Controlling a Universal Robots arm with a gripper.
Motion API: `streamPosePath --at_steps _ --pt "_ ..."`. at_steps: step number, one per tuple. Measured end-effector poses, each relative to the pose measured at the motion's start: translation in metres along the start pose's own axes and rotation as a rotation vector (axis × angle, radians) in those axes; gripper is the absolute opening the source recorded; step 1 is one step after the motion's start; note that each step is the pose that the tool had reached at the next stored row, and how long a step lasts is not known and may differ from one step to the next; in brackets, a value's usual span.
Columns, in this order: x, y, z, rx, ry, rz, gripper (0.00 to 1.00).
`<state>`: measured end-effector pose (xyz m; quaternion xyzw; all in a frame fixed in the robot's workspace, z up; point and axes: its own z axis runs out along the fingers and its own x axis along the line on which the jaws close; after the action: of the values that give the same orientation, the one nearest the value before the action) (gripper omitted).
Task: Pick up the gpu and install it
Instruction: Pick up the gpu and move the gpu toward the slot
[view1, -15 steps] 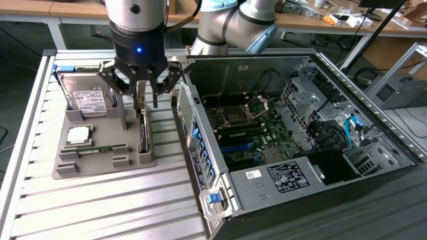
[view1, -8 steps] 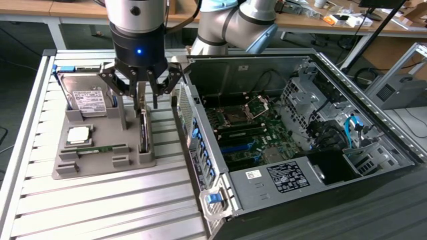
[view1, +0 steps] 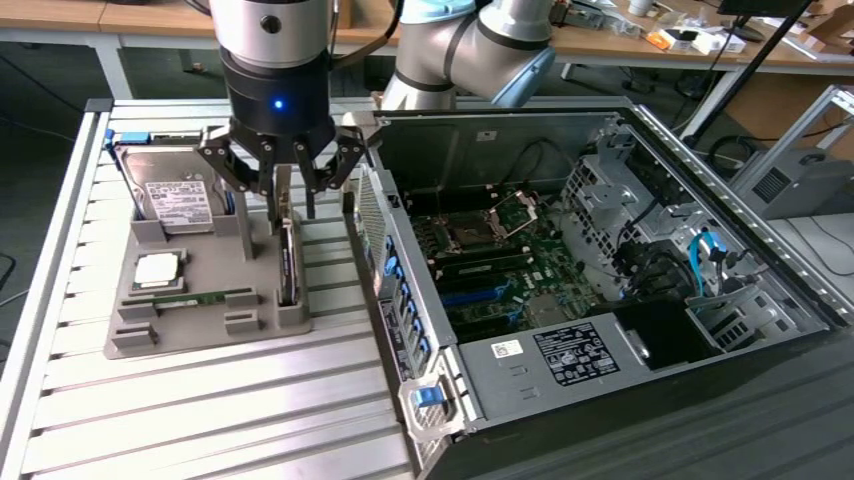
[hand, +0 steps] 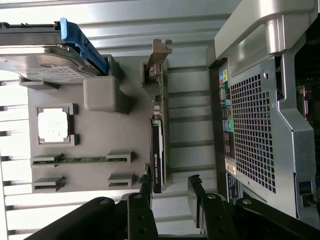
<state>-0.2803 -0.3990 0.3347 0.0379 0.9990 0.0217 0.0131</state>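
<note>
Nearest the wrist camera, the claw (hand: 170, 186) stands partly open and empty, its fingers (hand: 146, 184) straddling one end of the gpu (hand: 158, 150). The gpu stands on edge in a slot of the grey tray (hand: 95, 135), along the tray's side nearest the computer case (hand: 255, 135), with its silver bracket at the end away from the claw. Also on the tray are a memory stick (hand: 80, 160), a processor chip (hand: 53, 124) and a propped hard drive (hand: 40, 60). The tray rests on the slatted table (view1: 200, 410) beside the open case.
</note>
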Motion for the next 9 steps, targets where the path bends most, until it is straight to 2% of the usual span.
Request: streamPosePath --at_steps 9 --pt "0.0000 -0.0001 0.0022 0.0000 0.0000 0.000 0.42"
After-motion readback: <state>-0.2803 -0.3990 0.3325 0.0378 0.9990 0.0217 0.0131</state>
